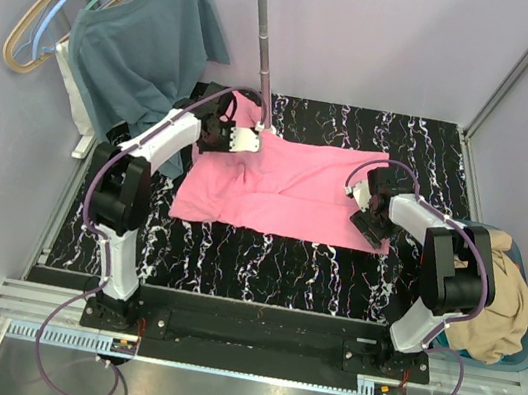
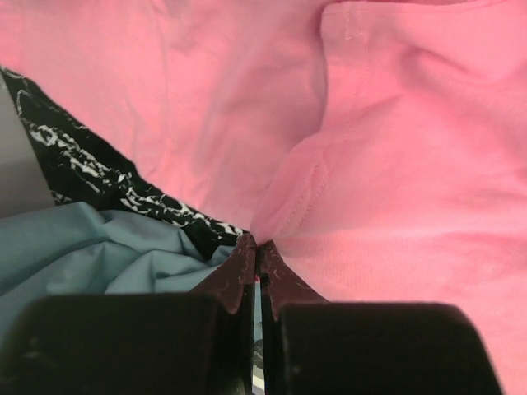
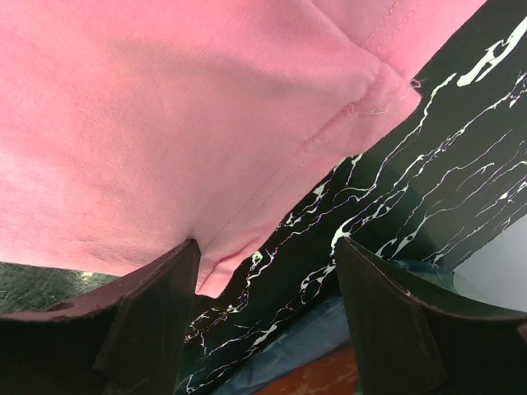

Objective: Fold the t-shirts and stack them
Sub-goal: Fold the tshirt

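While the left gripper (image 2: 257,244) is pressed fully closed, its two fingertips pinching a raised fold of the pink t-shirt (image 1: 286,186), the right gripper (image 3: 268,251) stands wide open with nothing between its fingers. The pink t-shirt lies spread flat on the black marbled worktop (image 1: 284,262), reaching from the left gripper across to the right one. In the left wrist view the pink cloth fills everything ahead of the closed fingertips, and a teal-blue shirt (image 1: 142,45) shows just beside and below them. That shirt hangs on a hanger (image 1: 41,13), and a slanted metal pole (image 1: 262,45) comes down close by the left gripper. In the right wrist view a stitched hem corner of the pink t-shirt sits right at the tip of one finger; whether it touches cannot be told, and bare worktop lies between the fingers. Outward of the right gripper, a tan t-shirt (image 1: 492,317) is bunched in a blue basket (image 1: 521,347) off the worktop
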Controlling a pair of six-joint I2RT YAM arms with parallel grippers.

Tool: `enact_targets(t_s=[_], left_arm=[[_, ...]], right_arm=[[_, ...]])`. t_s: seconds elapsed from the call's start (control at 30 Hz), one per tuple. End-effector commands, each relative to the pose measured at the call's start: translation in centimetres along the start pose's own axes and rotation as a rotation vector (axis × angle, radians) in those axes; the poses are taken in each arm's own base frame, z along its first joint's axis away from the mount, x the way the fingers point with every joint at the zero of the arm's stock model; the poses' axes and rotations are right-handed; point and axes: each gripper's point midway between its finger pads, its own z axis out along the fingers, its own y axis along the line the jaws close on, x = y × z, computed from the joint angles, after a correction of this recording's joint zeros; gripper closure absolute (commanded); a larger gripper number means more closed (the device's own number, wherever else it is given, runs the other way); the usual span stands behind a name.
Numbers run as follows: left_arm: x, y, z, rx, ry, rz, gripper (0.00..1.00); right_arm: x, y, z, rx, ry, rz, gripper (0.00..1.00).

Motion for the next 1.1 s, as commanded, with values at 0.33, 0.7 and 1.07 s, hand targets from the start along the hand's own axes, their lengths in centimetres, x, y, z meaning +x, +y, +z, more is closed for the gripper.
enact_targets(t_s=[0.33, 0.7, 1.07], left_arm=[[1.0, 4.7, 0.4, -0.189, 0.104, 0.016, 0.88], [0.7, 5.2, 0.5, -0.297, 0.086, -0.023, 0.03], [1.2, 2.0, -4.5, -0.35, 0.033, -0.059, 0.01]], right_arm=[[3.1, 2.2, 2.6, -0.042, 0.105, -0.011, 0.23], [3.2, 2.1, 2.4, -0.034, 0.11, -0.014, 0.23], [3.4, 1.8, 2.5, -0.013, 0.117, -0.014, 0.23]])
